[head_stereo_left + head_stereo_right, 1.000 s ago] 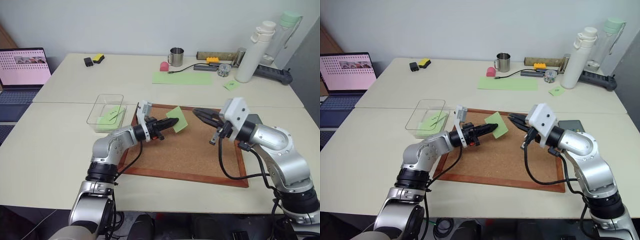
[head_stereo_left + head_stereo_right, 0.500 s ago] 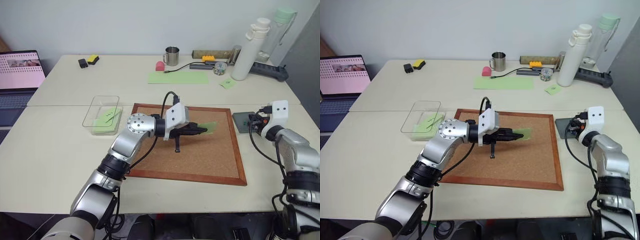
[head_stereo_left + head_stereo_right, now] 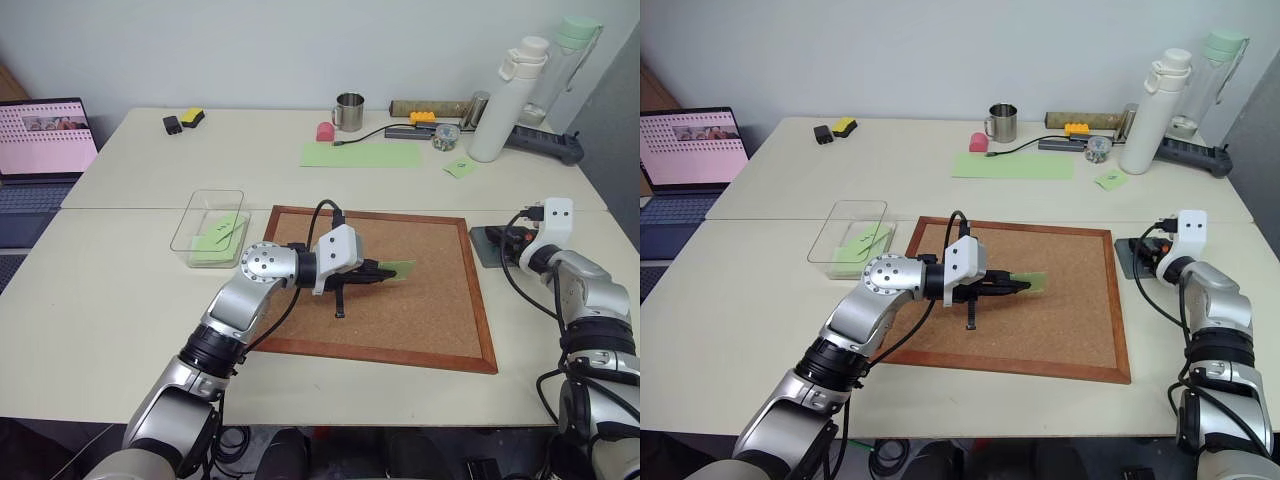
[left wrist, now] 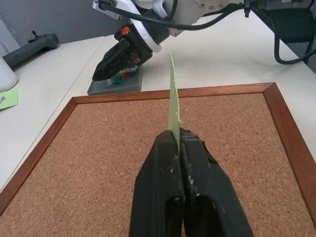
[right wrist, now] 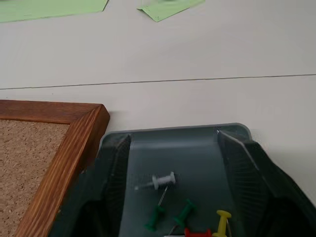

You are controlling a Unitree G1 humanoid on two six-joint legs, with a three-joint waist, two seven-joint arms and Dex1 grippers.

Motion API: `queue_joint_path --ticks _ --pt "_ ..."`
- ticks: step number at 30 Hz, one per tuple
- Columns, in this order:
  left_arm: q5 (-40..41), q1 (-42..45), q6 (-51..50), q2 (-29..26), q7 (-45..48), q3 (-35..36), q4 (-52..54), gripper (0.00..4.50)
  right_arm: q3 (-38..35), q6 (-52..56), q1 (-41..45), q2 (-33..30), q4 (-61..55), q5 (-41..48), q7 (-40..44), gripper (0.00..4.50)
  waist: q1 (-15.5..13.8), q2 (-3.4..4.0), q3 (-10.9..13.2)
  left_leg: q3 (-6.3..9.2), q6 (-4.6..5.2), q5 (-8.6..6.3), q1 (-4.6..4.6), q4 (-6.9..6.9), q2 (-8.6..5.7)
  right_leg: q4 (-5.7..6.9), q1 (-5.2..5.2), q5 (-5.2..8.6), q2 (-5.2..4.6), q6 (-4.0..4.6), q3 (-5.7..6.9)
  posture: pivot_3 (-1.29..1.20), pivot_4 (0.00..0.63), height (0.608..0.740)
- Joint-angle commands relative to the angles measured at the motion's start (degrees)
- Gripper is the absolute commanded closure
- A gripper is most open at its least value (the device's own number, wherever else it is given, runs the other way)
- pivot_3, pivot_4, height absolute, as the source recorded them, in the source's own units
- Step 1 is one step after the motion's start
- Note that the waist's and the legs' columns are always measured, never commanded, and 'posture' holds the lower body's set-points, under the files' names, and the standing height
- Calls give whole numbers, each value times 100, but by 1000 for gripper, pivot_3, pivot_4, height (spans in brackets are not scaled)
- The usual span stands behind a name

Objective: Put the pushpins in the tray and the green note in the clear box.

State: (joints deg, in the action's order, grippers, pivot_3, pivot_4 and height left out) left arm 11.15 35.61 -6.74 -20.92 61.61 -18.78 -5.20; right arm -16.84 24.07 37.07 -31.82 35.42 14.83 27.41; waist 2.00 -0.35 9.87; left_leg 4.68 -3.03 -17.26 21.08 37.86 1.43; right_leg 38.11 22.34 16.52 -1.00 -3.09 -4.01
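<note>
- The left gripper [image 4: 178,143] is pinching the green note [image 3: 397,269] above the corkboard [image 3: 420,320].
- The right gripper [image 5: 173,163] hangs spread over the tray [image 5: 197,148], beside the corkboard.
- 5 pushpins [image 5: 163,180] lie in the tray.
- The clear box [image 3: 205,225] sits left of the corkboard.

No legible text, label, brand, number or sign is present. The laptop screen [image 3: 45,135] at my far left shows a pink page with rows of small marks, too small for me to read. The small green scrap [image 3: 461,168] on the far worktop carries a dark mark I cannot make out.
</note>
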Motion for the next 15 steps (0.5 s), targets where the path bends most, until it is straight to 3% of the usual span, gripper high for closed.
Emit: queue_joint_path --ticks 1,5,9,15 --pt "58 122 53 104 -117 170 139 4500 -218 -166 74 -200 -307 130 12 1733 -1 0 0 0 0 0 0 0 0 0 0 0 0 0 0 0 150 740" --pt "556 300 -750 214 -474 715 264 4500 -114 -250 -265 -280 -1361 386 594 1733 -6 1 1 0 0 0 1 1 0 1 0 0 0 0 0 0 150 740" --pt "800 424 -1591 -62 -1339 1630 461 4500 186 715 -1100 -363 -3846 1546 1590 1733 18 3 2 8 1 -1 5 0 8 1 0 2 5 -3 10 0 150 740" --pt "146 64 -2421 -539 -3520 2961 757 4500 346 2210 -1318 -178 -6162 3309 1240 1733 69 5 3 21 1 -1 4 2 10 2 -1 2 5 -3 9 0 150 740"
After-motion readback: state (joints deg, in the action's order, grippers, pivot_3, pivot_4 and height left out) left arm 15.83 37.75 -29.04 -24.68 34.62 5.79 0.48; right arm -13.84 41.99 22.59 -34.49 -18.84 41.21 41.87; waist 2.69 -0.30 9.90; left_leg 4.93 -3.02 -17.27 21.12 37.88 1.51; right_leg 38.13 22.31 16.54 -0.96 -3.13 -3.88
